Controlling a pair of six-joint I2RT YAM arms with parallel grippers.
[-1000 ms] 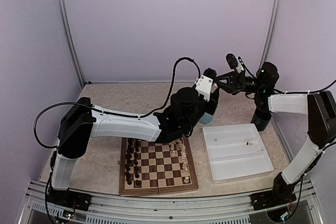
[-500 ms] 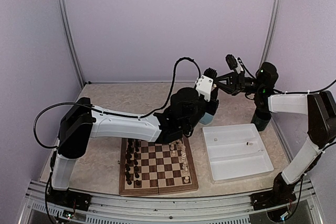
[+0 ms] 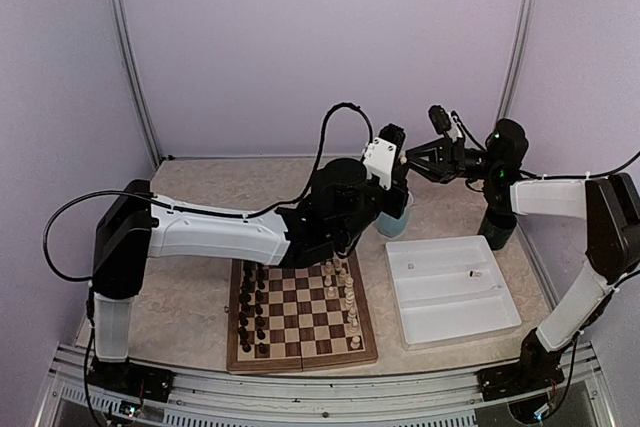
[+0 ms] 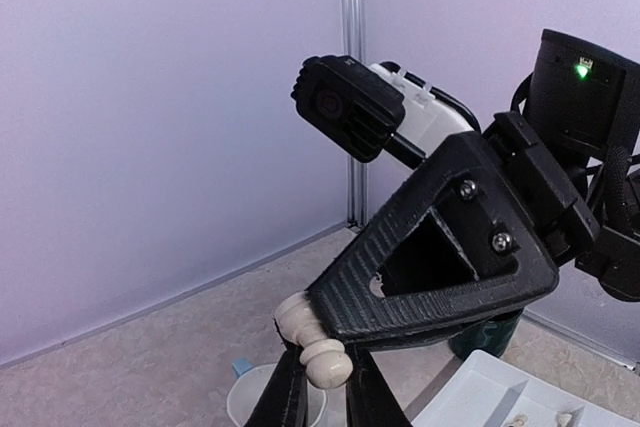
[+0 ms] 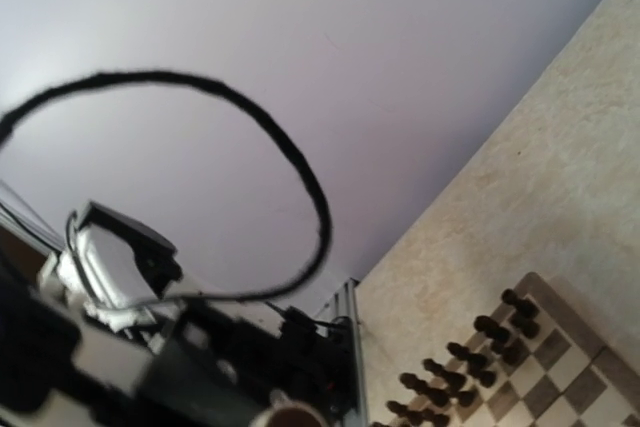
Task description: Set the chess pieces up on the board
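Left gripper (image 4: 328,379) has closed on a rounded, glossy cream chess piece (image 4: 318,343).

**A:** How do the 2 arms stand?

**B:** The left arm (image 3: 215,232) stretches from its base at the near left across to the middle, with the wrist tipped upward. The right arm (image 3: 560,197) rises at the near right, bends at the elbow and reaches leftward, its forearm roughly level.

**A:** And the grippers?

**B:** They meet in the air, tip to tip. The left gripper (image 4: 326,359) is clamped on a cream chess piece (image 4: 312,339). On the right gripper (image 3: 410,155), 1 ribbed black finger (image 4: 420,302) sits right at that piece. I can't make out how wide its jaws stand.
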